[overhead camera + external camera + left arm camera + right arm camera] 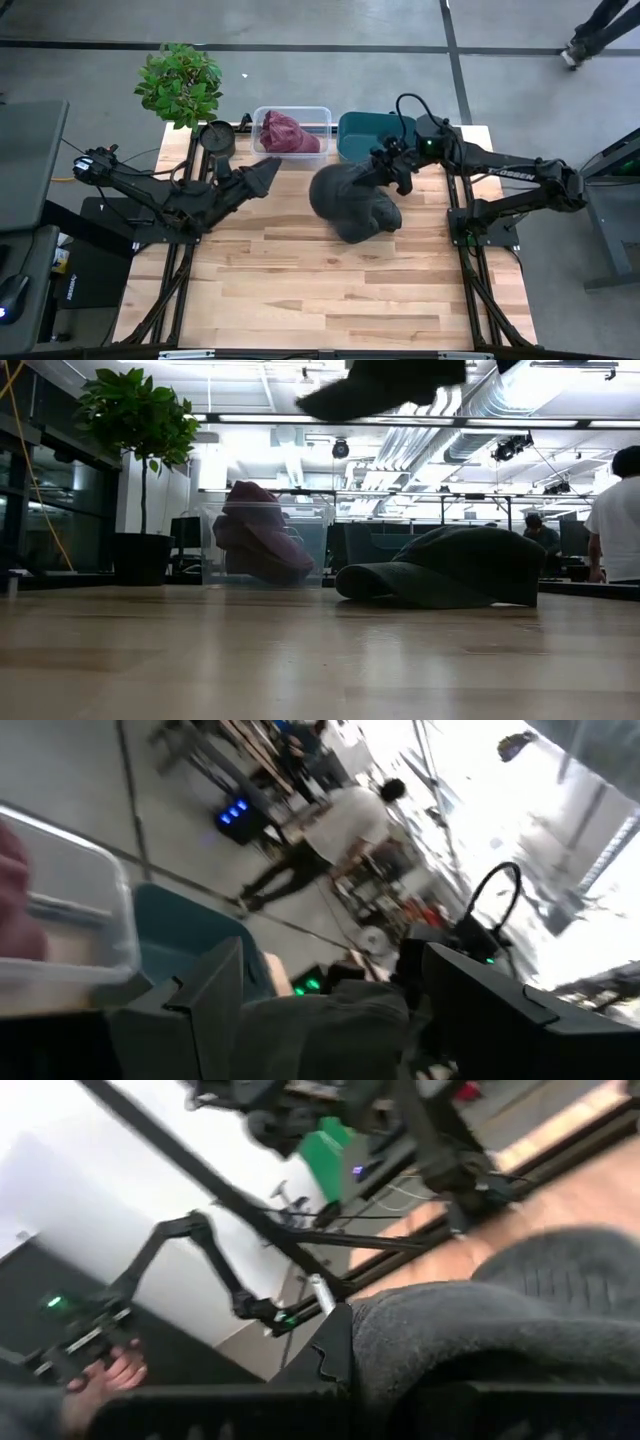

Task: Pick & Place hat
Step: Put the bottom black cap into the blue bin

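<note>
a dark grey hat (pixel 352 205) occupies the middle of the wooden bench (pixel 300 290), a little toward the far edge. in the low view there are two dark shapes: one cap (pixel 450 568) rests flat on the bench surface, brim pointing to the clear bin, and another dark piece of fabric (pixel 385 385) hangs above it at the upper edge of that picture.

the right claw (pixel 385 172) reaches in from the bench's right side and sits at the hat's far upper edge; its wrist camera shows grey knit fabric (pixel 500 1330) pressed right against its fingers (pixel 335 1350), so the right claw is clamped on the hat.

the left claw (pixel 262 175) hovers near the far edge, just left of the hat and apart from it, its fingers (pixel 215 985) spread wide with a gap between them — grey fabric shows beyond that gap.

along the far edge stand a clear bin (pixel 292 130) holding a maroon hat (pixel 288 134), and beside it a teal bin (pixel 372 132). a potted plant (pixel 180 84) stands at the far left corner. a person in a white shirt (pixel 618 515) shows in the room behind.
</note>
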### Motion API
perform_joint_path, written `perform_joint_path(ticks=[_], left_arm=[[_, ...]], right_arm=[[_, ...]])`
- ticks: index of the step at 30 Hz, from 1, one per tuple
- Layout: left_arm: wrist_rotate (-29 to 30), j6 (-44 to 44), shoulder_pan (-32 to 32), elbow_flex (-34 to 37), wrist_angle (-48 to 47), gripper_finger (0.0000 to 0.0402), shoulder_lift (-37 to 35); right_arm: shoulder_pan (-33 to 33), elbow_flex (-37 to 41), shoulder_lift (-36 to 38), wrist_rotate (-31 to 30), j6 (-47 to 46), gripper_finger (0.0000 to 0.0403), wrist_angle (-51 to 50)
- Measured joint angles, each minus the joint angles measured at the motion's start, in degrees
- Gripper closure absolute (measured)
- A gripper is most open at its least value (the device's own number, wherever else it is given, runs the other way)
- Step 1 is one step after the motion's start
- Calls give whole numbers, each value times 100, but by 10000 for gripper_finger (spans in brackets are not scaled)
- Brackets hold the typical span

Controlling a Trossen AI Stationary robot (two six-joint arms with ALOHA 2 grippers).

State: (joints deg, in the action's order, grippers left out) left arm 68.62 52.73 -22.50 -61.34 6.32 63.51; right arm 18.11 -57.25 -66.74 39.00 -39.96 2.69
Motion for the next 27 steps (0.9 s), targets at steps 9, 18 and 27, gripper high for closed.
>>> perform_joint_path(ticks=[9,18,27], left_arm=[[589,60,0,0,-394,136,-107],[261,1715,58,4,-2284,136,-304],[-1009,2714,680,4,-3965,136,-302]], right_arm=[[859,0,0,132,164,403,-753],[1956,0,2,648,309,403,-876],[2782,-138,-250,761,89,403,-963]])
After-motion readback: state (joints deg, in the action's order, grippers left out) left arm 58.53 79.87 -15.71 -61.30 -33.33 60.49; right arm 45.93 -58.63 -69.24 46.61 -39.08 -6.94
